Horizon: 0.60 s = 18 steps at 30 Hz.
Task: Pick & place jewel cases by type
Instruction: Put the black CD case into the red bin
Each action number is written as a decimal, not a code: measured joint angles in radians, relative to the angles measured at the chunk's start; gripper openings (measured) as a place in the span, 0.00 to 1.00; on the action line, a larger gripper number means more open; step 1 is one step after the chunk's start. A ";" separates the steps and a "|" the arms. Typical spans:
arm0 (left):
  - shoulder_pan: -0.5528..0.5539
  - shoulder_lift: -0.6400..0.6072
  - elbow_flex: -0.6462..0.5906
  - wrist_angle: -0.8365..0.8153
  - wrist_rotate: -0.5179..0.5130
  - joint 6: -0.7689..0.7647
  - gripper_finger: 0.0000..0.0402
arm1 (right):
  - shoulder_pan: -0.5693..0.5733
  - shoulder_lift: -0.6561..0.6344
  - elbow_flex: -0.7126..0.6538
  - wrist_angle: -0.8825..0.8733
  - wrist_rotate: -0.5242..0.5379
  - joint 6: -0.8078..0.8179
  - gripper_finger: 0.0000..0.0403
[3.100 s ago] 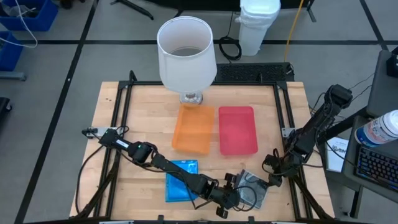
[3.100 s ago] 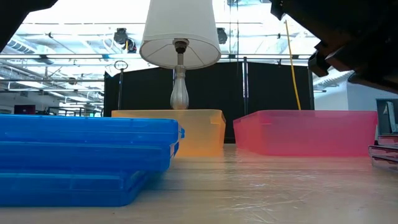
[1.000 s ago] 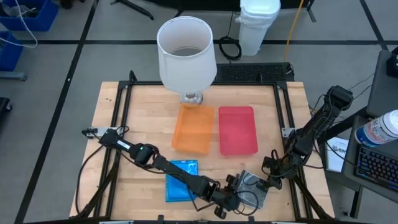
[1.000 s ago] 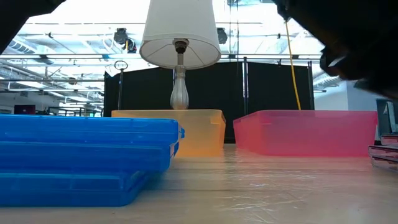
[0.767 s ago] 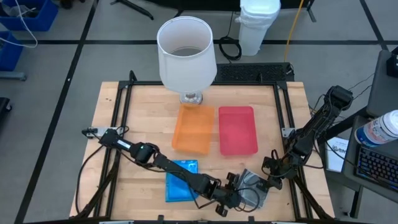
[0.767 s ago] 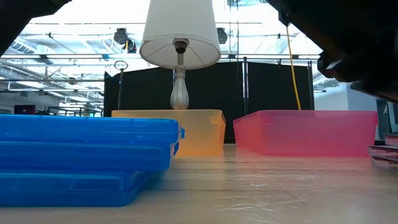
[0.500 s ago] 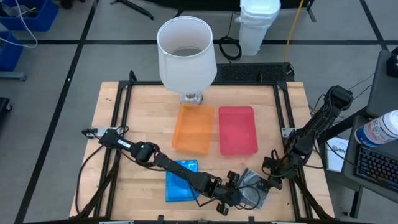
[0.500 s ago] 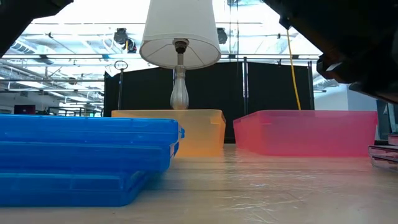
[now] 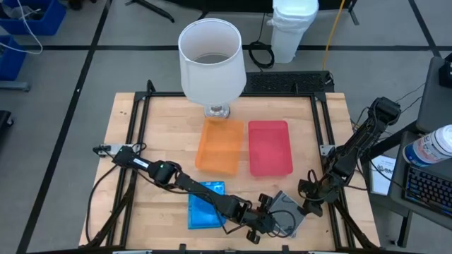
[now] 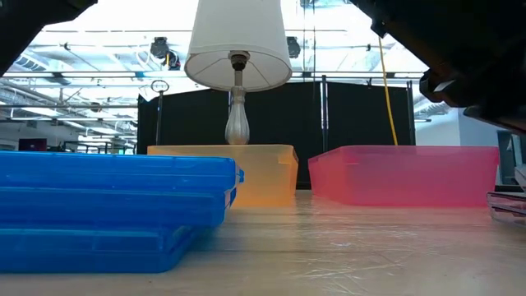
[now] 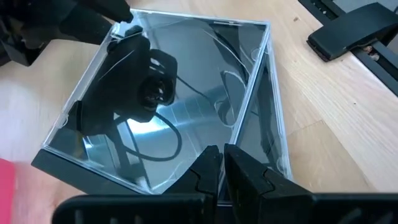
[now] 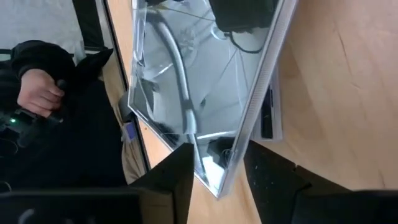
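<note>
Basically, blue cases (image 9: 205, 205) sat stacked at the front, left of centre. Left gripper (image 11: 222, 163) – fingers pinched together – was at the near edge of the clear case (image 9: 288, 212), holding that edge. Right gripper (image 12: 216, 167) had a corner of that case's raised lid between part-open fingers (image 12: 166, 177); whether they pressed on it I couldn't tell.

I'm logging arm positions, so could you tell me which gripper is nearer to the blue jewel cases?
Left. The left gripper sits just to the right of the blue jewel cases, its arm crossing over them. The right gripper is farther off, beyond the clear jewel case.
</note>
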 joint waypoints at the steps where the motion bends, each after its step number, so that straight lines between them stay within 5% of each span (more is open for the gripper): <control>1: 0.000 0.000 0.000 0.000 0.000 0.000 0.09 | 0.000 0.000 0.000 -0.008 0.002 0.003 0.30; 18: -0.025 0.000 -0.001 0.012 0.026 0.030 0.09 | 0.051 -0.001 0.000 -0.092 -0.024 0.117 0.29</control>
